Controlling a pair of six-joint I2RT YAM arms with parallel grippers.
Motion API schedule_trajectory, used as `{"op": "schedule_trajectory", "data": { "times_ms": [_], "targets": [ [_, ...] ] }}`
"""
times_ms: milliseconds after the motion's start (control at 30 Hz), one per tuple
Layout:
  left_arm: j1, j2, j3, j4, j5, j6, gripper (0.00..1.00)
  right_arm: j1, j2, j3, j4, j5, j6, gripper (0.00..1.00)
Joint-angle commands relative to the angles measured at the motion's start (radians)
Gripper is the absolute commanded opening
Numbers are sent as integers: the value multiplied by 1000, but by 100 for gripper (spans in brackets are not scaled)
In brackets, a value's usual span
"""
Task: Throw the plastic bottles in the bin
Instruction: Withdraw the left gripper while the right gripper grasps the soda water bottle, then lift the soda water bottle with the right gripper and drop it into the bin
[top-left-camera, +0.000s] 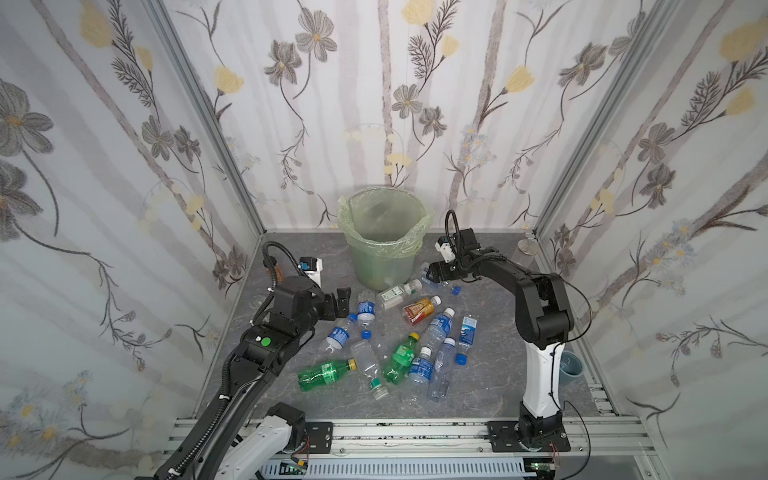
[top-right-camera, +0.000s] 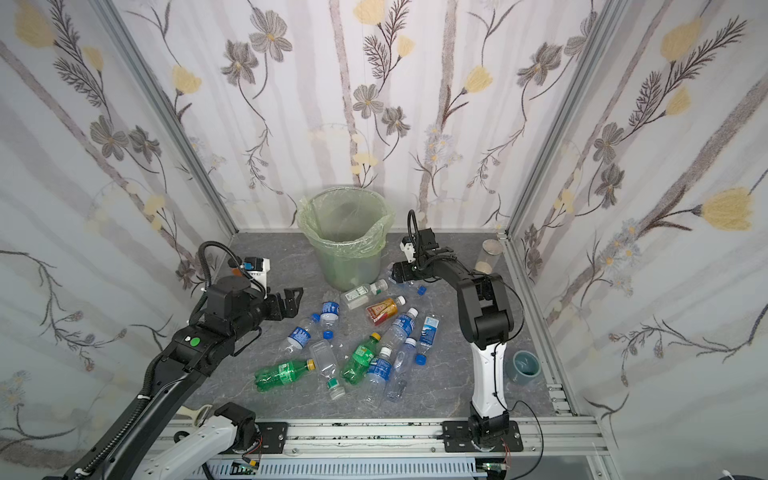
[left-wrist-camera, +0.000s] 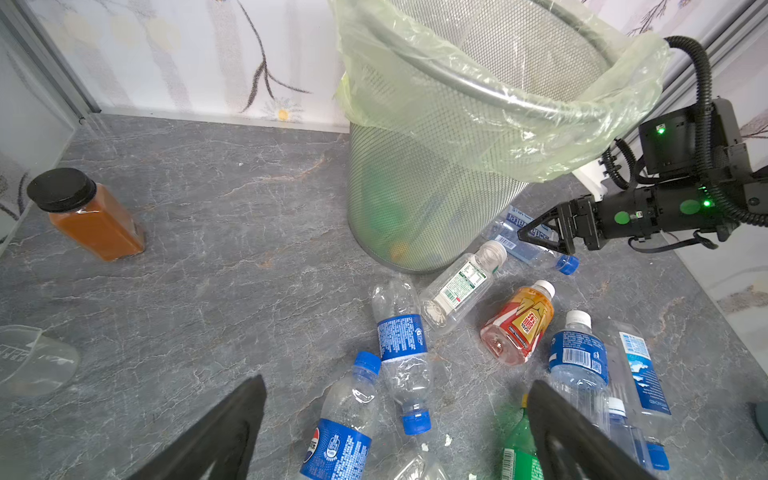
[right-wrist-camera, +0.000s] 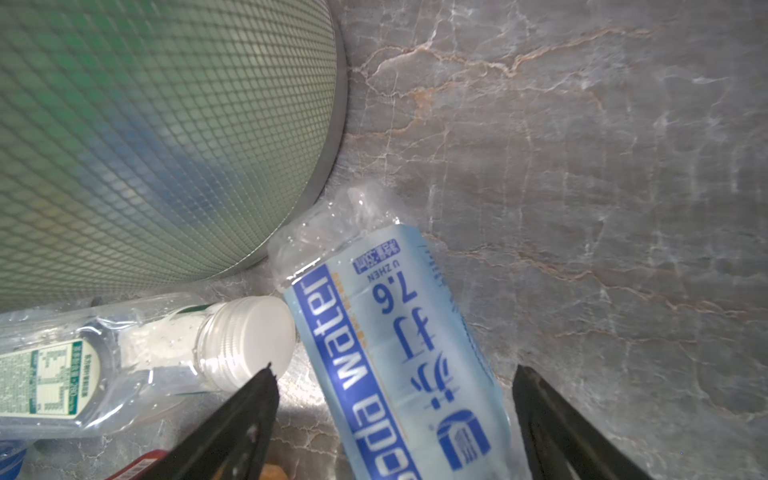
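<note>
Right jaws open, straddling a blue-label bottle (right-wrist-camera: 399, 353) beside the bin (right-wrist-camera: 166, 124); left jaws open.

Amber jar with black cap (left-wrist-camera: 89, 216) stands upright far left, lidded clear jar (top-right-camera: 492, 250) far right, teal cup (top-right-camera: 524, 365) near right, all on grey marble-look table (top-left-camera: 490, 374).

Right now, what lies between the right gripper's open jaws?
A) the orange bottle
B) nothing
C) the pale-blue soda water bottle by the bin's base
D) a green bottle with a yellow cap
C: in the right wrist view the right gripper has its jaws open on either side of the soda water bottle, which lies beside the base of the bin.
</note>
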Motion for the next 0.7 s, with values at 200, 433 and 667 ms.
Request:
{"op": "schedule_trajectory", "data": {
  "times_ms": [200, 433, 667],
  "targets": [
    [1, 4, -17, 30, 0, 2, 100, 32, 40, 8, 5, 75, 68, 80],
    [2, 2, -43, 32, -7, -4, 100, 37, -6, -66, 74, 118, 121, 70],
    [3, 1, -69, 44, -20, -4, 100, 35, -123, -178, 147, 178, 143, 58]
  ]
}}
